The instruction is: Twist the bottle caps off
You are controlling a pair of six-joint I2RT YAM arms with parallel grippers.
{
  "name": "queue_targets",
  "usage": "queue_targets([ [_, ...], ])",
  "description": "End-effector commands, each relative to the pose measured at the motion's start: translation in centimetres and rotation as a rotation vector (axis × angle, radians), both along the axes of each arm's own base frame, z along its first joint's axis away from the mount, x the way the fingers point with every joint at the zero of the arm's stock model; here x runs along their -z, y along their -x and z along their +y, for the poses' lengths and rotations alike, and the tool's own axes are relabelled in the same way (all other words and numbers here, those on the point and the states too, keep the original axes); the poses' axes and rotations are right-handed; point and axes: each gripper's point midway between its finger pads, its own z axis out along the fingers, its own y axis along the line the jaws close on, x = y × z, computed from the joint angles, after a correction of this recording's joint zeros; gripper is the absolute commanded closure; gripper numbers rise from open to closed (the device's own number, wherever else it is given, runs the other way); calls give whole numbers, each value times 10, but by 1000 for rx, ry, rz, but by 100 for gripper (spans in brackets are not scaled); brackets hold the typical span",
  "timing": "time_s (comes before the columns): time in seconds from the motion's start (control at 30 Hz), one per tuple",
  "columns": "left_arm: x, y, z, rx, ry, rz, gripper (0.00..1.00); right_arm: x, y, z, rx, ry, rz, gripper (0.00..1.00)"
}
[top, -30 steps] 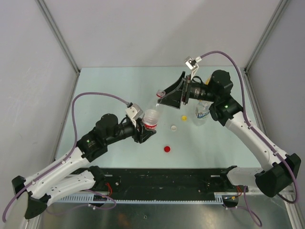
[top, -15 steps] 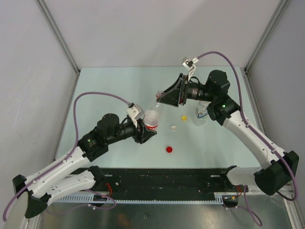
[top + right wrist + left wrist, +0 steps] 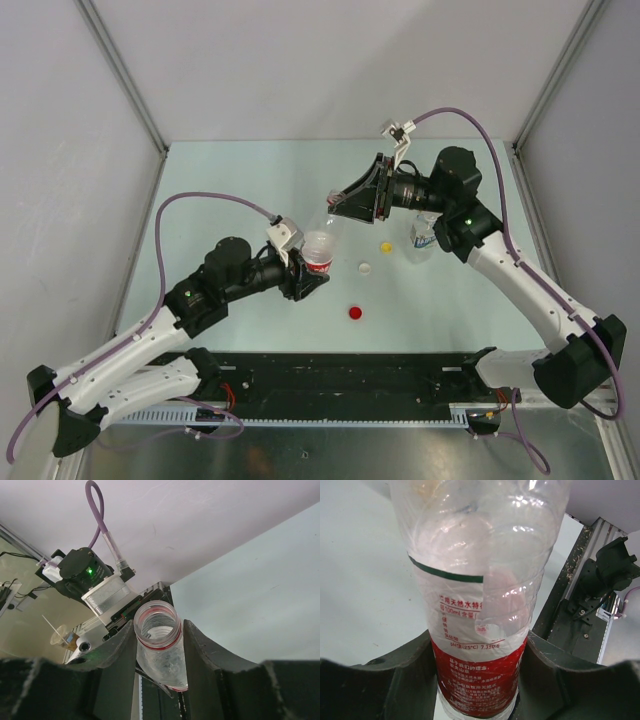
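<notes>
Your left gripper (image 3: 305,270) hugs the red-label bottle (image 3: 480,630) tight near the middle of the bench and leans it over so your right gripper (image 3: 338,203) can reach the top. The right gripper's fingers sit narrow around the open neck; you cannot tell if they squeeze. The red cap (image 3: 352,312) lies nearer the near edge.

two arms, white shell links, black round joint motors: left arm (image 3: 140,340), right arm (image 3: 525,290). green led (image 3: 187,294) lit on each. purple cable (image 3: 200,203) per arm, ends at small white-grey camera box (image 3: 283,232). left tool (image 3: 315,262) and right tool (image 3: 340,205) matte black, broad fingers (image 3: 395,680). black bases (image 3: 60,420) by near desk (image 3: 250,180) corners.
</notes>
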Motion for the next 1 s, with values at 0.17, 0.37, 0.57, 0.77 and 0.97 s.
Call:
queue_targets([
  [0.17, -24, -1, -4, 12, 46, -43, 96, -16, 14, 5, -70, -37, -14, 52],
  [0.37, -23, -1, -5, 15, 45, -40, 95, -15, 15, 6, -76, -36, -8, 35],
  [0.57, -22, -1, -5, 17, 44, -37, 95, -13, 13, 7, -70, -31, -3, 38],
  [0.77, -23, -1, -5, 17, 45, -38, 93, -8, 11, 8, -74, -23, 13, 95],
  [0.97, -25, -2, -3, 4, 49, -41, 46, -3, 9, 7, -48, -2, 6, 100],
])
